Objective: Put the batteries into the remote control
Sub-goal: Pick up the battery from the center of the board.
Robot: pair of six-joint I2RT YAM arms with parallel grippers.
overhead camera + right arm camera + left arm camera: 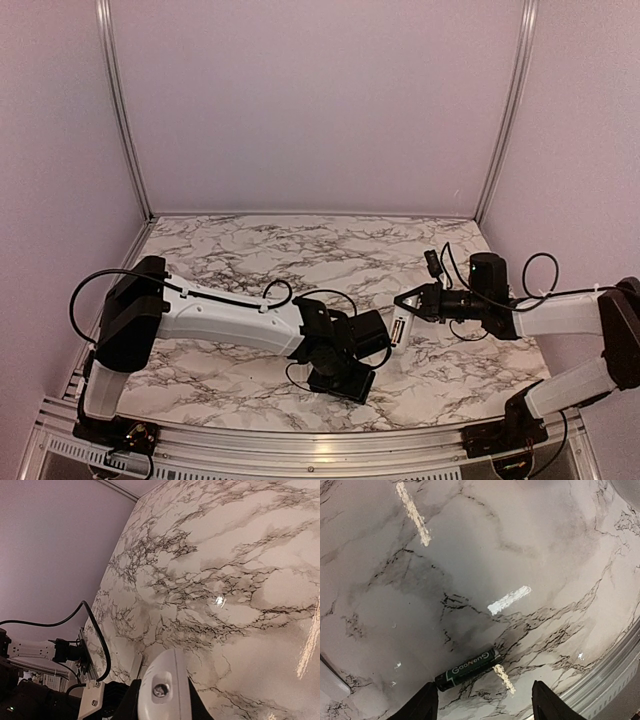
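The dark green battery (468,669) lies on the marble table (520,540) just ahead of my left gripper (485,707). That gripper is open and low over the table, with its left fingertip (422,702) close to the battery's end. In the top view the left gripper (340,385) points down near the front edge. My right gripper (403,306) is shut on the white remote control (399,330) and holds it above the table at centre right. The right wrist view shows the remote's rounded end (165,687) between the dark fingers (127,700). The silvery battery is not identifiable.
A thin pale strip (136,666) lies on the table beside the remote's end. A white flat edge (330,680) shows at the left of the left wrist view. The metal front rail (610,675) runs close to the battery. Pink walls (320,100) enclose the table.
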